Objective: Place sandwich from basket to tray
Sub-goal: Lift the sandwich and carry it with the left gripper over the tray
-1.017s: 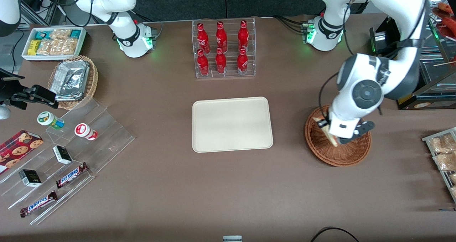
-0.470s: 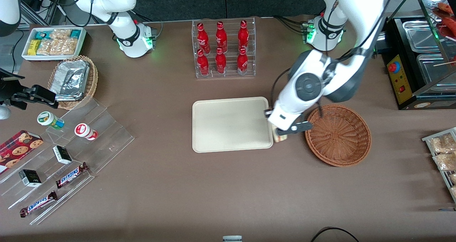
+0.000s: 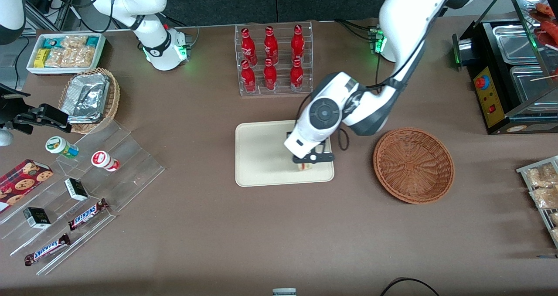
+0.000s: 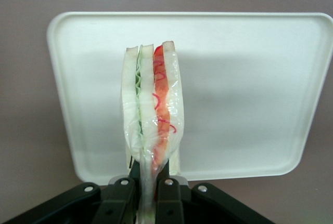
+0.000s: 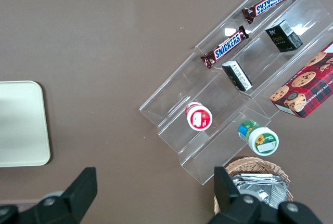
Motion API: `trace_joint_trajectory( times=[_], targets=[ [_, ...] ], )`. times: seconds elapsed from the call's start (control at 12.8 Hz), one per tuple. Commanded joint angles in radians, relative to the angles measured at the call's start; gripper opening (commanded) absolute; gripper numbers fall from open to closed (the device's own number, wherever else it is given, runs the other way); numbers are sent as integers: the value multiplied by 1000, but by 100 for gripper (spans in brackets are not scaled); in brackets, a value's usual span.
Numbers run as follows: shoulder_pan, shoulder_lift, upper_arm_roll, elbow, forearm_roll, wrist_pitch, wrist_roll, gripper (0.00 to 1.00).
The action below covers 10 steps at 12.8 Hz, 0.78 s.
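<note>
My left gripper (image 3: pixel 308 161) hangs over the cream tray (image 3: pixel 261 156), near the tray's end closest to the basket, and it is shut on the sandwich (image 3: pixel 304 166). In the left wrist view the wrapped sandwich (image 4: pixel 152 109) stands on edge between the black fingers (image 4: pixel 120 198), its white bread, green and red layers showing, with the tray (image 4: pixel 250 89) below it. The round reddish-brown wicker basket (image 3: pixel 413 165) sits beside the tray toward the working arm's end, with nothing in it.
A clear rack of red bottles (image 3: pixel 273 59) stands farther from the front camera than the tray. Toward the parked arm's end are a clear stepped stand with snack bars and small tubs (image 3: pixel 83 187), a foil-packet basket (image 3: pixel 89 97) and a white snack bin (image 3: pixel 65 52).
The gripper has carried the sandwich out of the basket, past the tray's rim, to a spot over the tray. The basket now shows bare.
</note>
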Motion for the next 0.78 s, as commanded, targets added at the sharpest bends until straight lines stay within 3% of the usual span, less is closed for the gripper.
trace_joint_trajectory(
  times=[0.0,0.7],
  targets=[
    [-21,46,9,36,-1,62,13,0],
    [-46,106,11,-12,59,224,21,0]
  ],
)
